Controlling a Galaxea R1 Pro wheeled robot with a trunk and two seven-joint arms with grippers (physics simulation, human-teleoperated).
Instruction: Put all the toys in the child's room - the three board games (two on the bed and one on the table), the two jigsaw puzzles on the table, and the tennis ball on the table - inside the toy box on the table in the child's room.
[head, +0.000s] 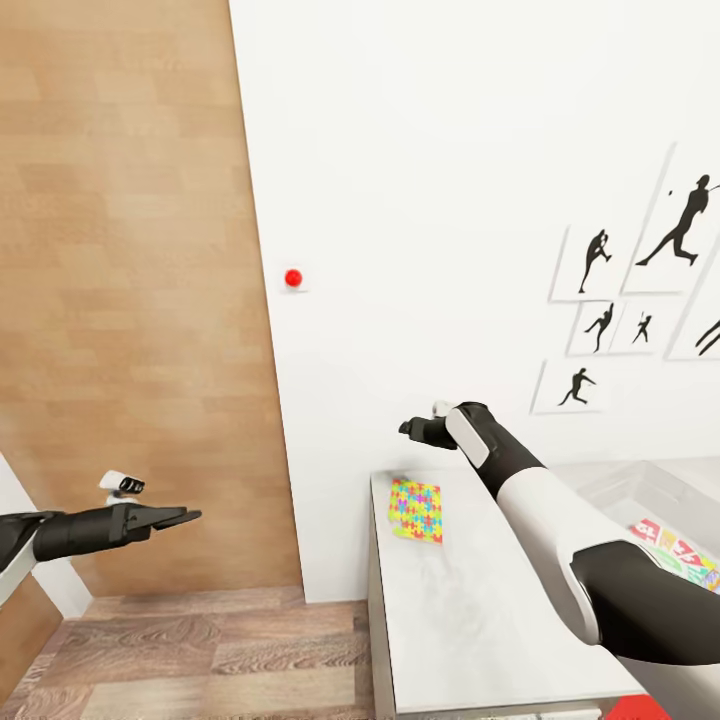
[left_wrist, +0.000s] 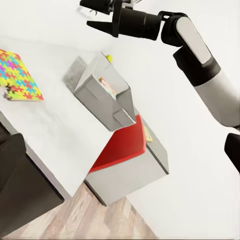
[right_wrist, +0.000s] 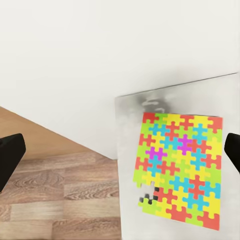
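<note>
Jigsaw puzzle (right_wrist: 179, 167) flat on surface (head: 470, 620): thin, light, likely flexes; pinch overhanging edge. Right gripper (head: 418, 429) fingers spread, empty; left gripper (head: 178, 517) fingers: cannot tell.

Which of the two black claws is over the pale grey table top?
The right claw, near the multicoloured flat jigsaw puzzle; the left claw hangs over the wood plank floor.

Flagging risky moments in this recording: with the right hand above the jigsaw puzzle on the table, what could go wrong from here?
1. The jigsaw puzzle lies flat near the table end and edge; a push from the right hand might slide it to the floor.
2. Being a thin slab of pieces, it may be hard to pinch or may flex.
3. The toy box already holds something, so the puzzle may not settle flat.
</note>
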